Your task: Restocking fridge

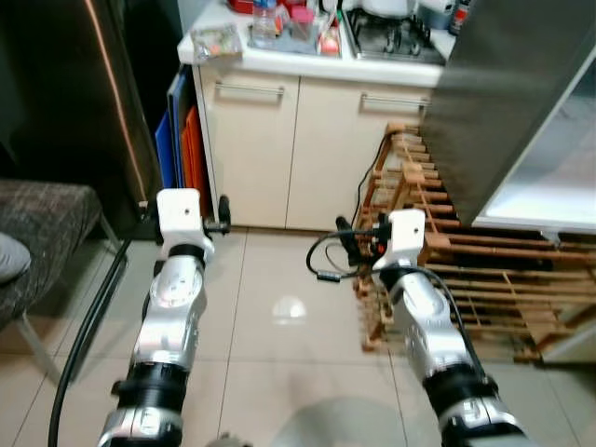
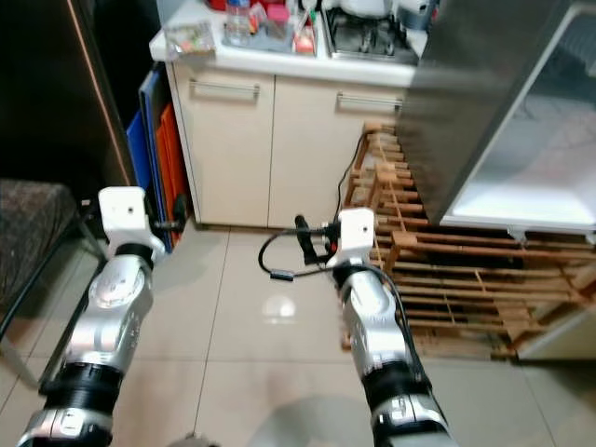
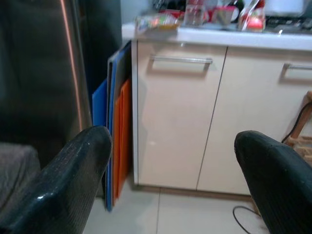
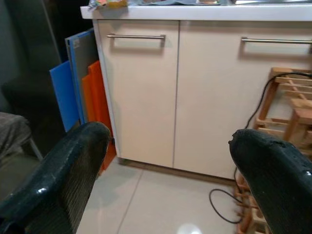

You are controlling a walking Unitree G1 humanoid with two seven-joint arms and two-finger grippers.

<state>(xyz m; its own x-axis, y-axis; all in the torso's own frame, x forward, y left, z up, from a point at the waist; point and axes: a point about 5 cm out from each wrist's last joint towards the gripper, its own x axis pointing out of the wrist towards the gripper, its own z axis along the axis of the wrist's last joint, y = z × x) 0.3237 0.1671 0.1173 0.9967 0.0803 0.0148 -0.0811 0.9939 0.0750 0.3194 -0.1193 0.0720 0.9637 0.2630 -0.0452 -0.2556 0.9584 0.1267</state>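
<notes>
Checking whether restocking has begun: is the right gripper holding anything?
No, the right gripper is open, with just cabinet doors between its fingers.

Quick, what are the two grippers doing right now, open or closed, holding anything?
Left gripper: open, holding nothing.
Right gripper: open, holding nothing.

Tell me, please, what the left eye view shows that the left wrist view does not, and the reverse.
The head view alone takes in both silver arms and the open fridge door. The wrist view alone shows the left gripper close up, its fingers spread wide with nothing between. Both share the cream cabinet, its bar handles, the blue and orange boards and the cluttered counter.
</notes>
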